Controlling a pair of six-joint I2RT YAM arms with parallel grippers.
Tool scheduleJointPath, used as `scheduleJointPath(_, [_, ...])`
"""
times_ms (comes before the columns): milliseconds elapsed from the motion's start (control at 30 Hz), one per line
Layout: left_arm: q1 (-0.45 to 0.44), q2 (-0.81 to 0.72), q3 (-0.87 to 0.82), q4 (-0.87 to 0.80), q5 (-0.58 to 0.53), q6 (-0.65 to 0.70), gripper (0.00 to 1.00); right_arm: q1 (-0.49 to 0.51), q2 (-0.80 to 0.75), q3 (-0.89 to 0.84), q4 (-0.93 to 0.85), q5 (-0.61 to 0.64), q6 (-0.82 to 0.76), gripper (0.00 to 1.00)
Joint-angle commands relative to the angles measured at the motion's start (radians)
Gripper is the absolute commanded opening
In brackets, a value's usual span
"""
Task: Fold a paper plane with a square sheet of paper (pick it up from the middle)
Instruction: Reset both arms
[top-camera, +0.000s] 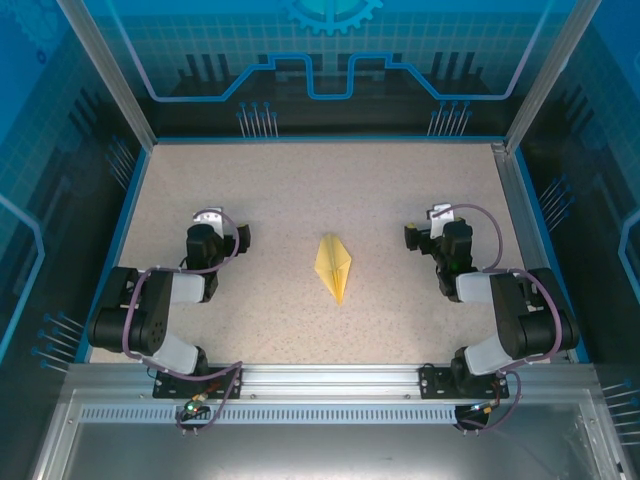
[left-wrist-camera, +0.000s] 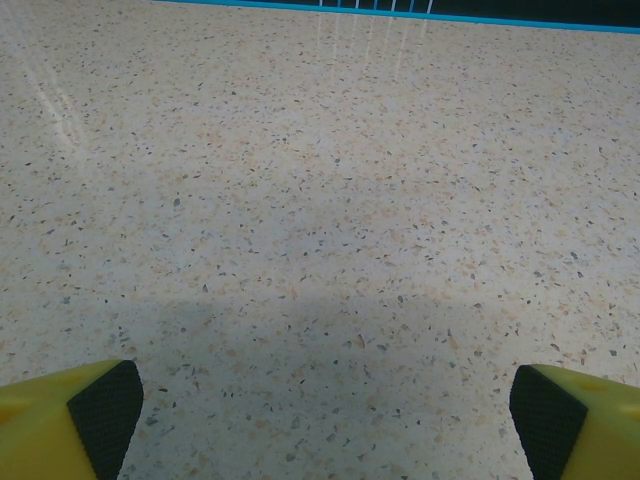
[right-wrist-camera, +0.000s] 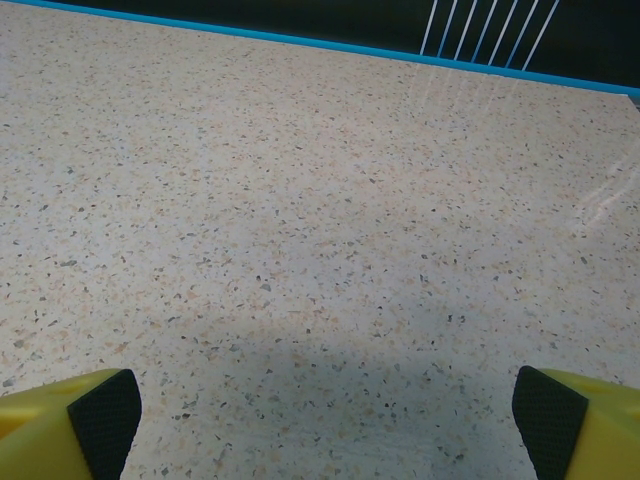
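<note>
The paper plane (top-camera: 334, 266) is lying flat on the speckled table (top-camera: 300, 180), midway between the two arms and well apart from both. The left gripper (left-wrist-camera: 325, 412) and right gripper (right-wrist-camera: 328, 412) are hovering over bare tabletop, each with its jaws standing wide apart and gripping nothing. The plane is looking light, thin and easily crushed, and likely to slide under a push; pinching it gently along the centre crease, mid-length, seems safest. Its long axis is running far to near, the sharper tip seemingly pointing toward the arm bases, slightly rightward.
</note>
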Motion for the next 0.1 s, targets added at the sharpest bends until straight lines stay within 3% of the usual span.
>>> scheduleJointPath(0, [-0.002,-0.006,0.021,0.022,0.015,0.01,0.98,-0.019,0.001,0.022,-0.003,-0.016,0.015,0.99])
scheduleJointPath(67, [-0.001,-0.006,0.022,0.023,0.016,0.01,0.99,-0.019,0.001,0.02,-0.002,-0.019,0.015,0.99])
